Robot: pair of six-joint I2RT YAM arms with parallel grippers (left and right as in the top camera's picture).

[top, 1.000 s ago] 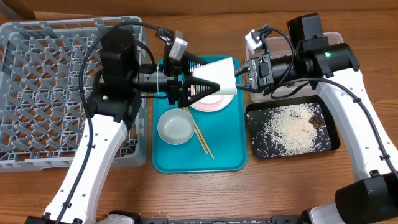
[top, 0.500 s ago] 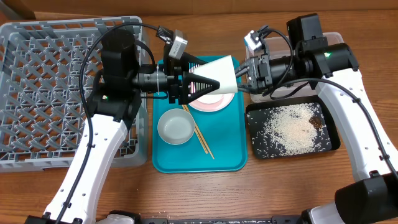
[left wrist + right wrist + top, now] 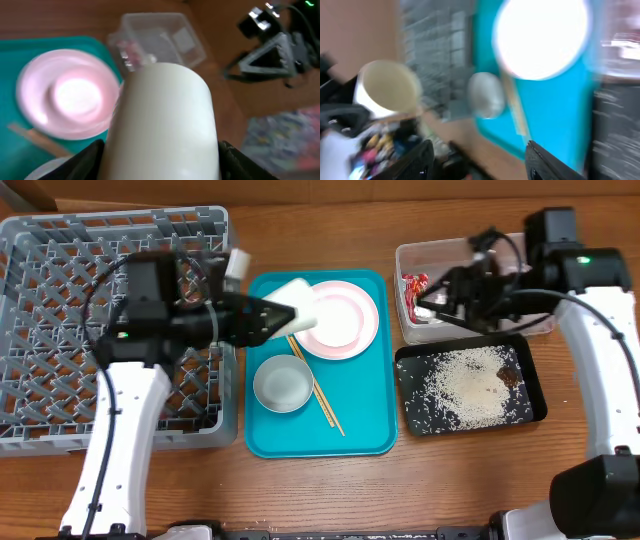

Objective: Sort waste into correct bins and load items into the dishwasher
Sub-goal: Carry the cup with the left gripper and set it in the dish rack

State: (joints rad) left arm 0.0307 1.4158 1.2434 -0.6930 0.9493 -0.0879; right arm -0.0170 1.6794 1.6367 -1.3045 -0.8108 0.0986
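Left wrist view is being partly filled by the white cup (image 3: 165, 115). Its near end is getting cut off by the frame, so only a smooth off-white side is showing. Left tool (image 3: 270, 316) is grasping the white cup, fingers (image 3: 85, 162) pressing on either side. It's holding the cup sideways, mouth facing right, over the far-left corner of the teal tray (image 3: 365, 420), just right of the dish rack (image 3: 50, 330).

Right wrist view is smearing badly, giving shapes only. Right tool (image 3: 432, 298) is hanging released, nothing between its fingers (image 3: 415, 160), over the clear tub (image 3: 440, 252). Red wrapper (image 3: 413, 283) is lying in that tub, partly hidden by the tool.

Round plate (image 3: 340, 320) is sitting at the tray's far end, reading pink-white; can't tell if a bowl is sitting on it. Grey-blue bowl (image 3: 283, 383) and chopsticks (image 3: 325, 405) are lying nearer on the tray. Rice grains (image 3: 460, 390) and brown scrap (image 3: 508, 376) are sitting in the black tray (image 3: 403, 415) on the worktop (image 3: 450, 480).
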